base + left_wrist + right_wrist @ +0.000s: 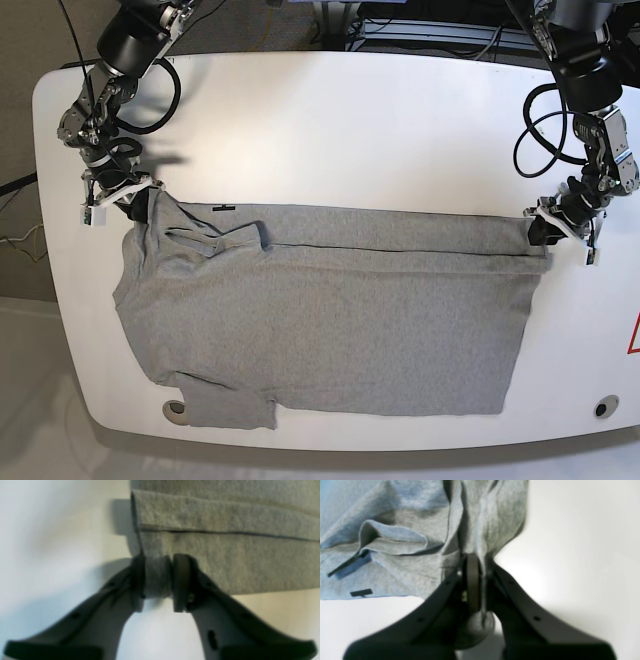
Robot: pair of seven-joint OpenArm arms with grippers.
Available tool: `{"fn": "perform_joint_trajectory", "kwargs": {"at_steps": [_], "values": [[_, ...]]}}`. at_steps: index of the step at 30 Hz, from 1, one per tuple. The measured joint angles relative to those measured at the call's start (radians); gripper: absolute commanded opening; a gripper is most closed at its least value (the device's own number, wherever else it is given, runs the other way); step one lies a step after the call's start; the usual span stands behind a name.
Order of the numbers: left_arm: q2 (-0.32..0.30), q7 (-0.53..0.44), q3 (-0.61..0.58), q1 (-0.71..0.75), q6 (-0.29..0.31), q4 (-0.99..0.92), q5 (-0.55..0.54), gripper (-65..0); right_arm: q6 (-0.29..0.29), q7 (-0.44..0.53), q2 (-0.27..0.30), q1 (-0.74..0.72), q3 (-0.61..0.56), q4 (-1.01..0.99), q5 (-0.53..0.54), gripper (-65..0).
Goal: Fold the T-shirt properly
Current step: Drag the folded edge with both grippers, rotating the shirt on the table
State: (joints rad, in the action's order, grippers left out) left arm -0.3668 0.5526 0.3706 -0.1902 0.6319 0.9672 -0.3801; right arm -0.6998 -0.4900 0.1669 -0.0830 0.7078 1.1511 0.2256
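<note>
Grey heathered cotton T-shirt [330,320] lies spread across the white oval table [350,120], its far edge folded over into a narrow band. The left gripper [158,580] is closing on a wad of the hem corner at the scene's right; the right gripper [480,580] is clamped on bunched cloth at the far-left shoulder. If either hold is shallow, the cloth could slip out during a lift and skew the fold. A near-left sleeve lies just inside the table edge.

One T-shirt [330,320], seemingly; two arms.
</note>
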Motion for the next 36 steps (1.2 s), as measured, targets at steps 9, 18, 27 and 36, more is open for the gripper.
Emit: {"fn": "perform_joint_trajectory", "kwargs": {"at_steps": [9,18,27,36], "values": [[0.021,0.034,-0.011,-0.018,0.009,-0.013,-0.010,-65.0,0.000,-0.008,0.002,0.001,-0.002,0.006,0.001,-65.0],[0.015,0.072,-0.027,-0.020,0.013,-0.005,-0.018,-65.0,0.000,-0.019,0.004,0.010,-0.005,0.019,0.008,-65.0],[0.003,0.017,-0.095,-0.027,0.019,-0.021,-0.016,-65.0,-0.003,-0.009,0.004,0.008,-0.002,0.010,0.006,-65.0],[0.008,0.007,-0.093,-0.035,0.004,-0.024,-0.006,-53.9,-0.003,-0.003,0.002,0.002,-0.003,0.005,0.003,-65.0]]}}
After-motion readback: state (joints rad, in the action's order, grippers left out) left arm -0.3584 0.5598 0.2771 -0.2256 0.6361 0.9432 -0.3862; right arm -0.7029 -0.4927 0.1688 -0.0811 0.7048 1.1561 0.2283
